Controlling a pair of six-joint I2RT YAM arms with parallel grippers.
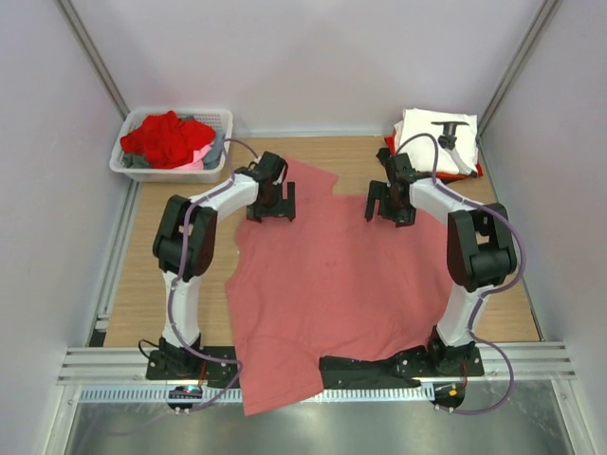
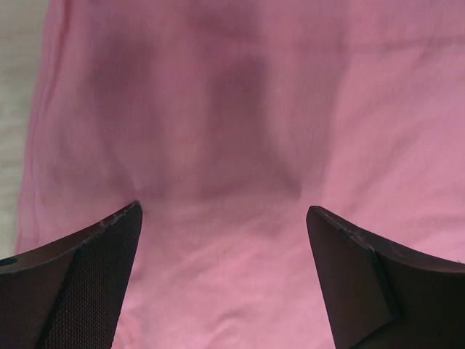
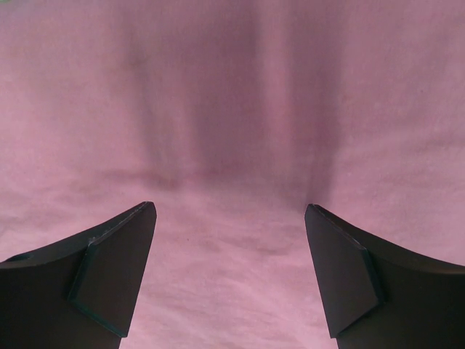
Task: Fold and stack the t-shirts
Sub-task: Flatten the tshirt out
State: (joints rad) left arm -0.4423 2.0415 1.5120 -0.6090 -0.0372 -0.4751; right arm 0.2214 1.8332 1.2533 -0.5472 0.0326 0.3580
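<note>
Looking at myself now: my left arm point(image 1: 185, 242) and right arm point(image 1: 479, 251) both show black joint housings and pale grey links, with a purplish cable point(image 1: 172, 313) looping along each. Black bases point(image 1: 180, 358) sit at the frame's bottom. On my left gripper point(image 2: 221, 214) the fingers point(image 2: 80, 283) are dark, mesh-textured wedges; my right gripper point(image 3: 229, 211) has smooth, bevelled ones.

Wooden worktop point(image 1: 346, 156) largely covered at centre by salmon-pink t-shirt point(image 1: 332, 284), spread flat with light creases. Near part of cloth draped past front edge. Bare wood left showing on both sides and at far edge. At far left corner, white plastic basket point(image 1: 169, 174) set. At far right corner, folded stack placed: white t-shirt point(image 1: 422, 133) on top, red t-shirt point(image 1: 390, 144) showing beneath.
</note>
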